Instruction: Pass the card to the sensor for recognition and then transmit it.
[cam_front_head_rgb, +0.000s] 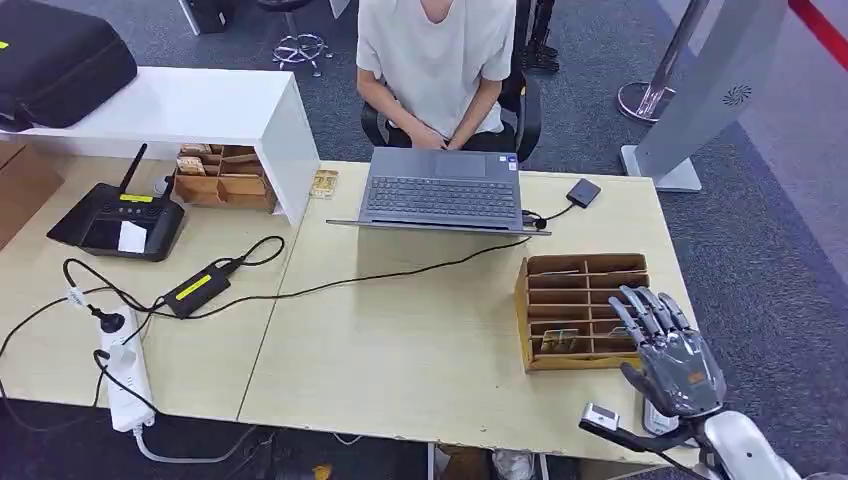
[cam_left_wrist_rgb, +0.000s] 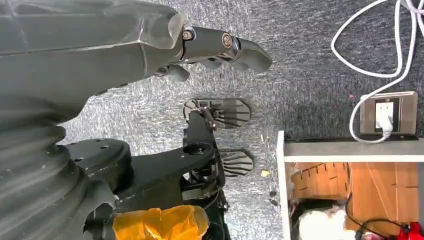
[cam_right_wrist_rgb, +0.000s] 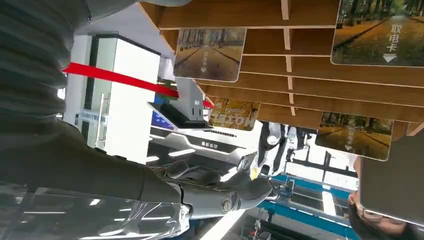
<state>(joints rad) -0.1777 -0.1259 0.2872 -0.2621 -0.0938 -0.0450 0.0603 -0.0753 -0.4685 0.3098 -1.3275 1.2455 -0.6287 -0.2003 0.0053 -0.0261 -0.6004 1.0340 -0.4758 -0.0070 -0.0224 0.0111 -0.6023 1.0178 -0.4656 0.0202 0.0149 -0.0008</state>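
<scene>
The table (cam_front_head_rgb: 400, 340) looks like pale, matt wood laminate; the card rack (cam_front_head_rgb: 584, 310) is bare brown wood; cards (cam_right_wrist_rgb: 210, 52) are glossy printed; the right hand (cam_front_head_rgb: 672, 355) is smooth grey metal; the floor (cam_left_wrist_rgb: 300, 60) is rough grey carpet.

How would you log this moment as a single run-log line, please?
phase: reaching for card | right hand: open, over card rack | left hand: hanging, holding nothing | cards: in rack slots

desk (cam_front_head_rgb: 420, 340): pale wood | 12 o'clock: open laptop (cam_front_head_rgb: 440, 190), small dark box (cam_front_head_rgb: 583, 191) cabled just beside it | 3 o'clock: slotted wooden card rack (cam_front_head_rgb: 578, 308) | 9 o'clock: black power brick (cam_front_head_rgb: 197, 288), white power strip (cam_front_head_rgb: 125, 380) | 10 o'clock: black controller (cam_front_head_rgb: 118, 220), white riser (cam_front_head_rgb: 200, 110)
</scene>
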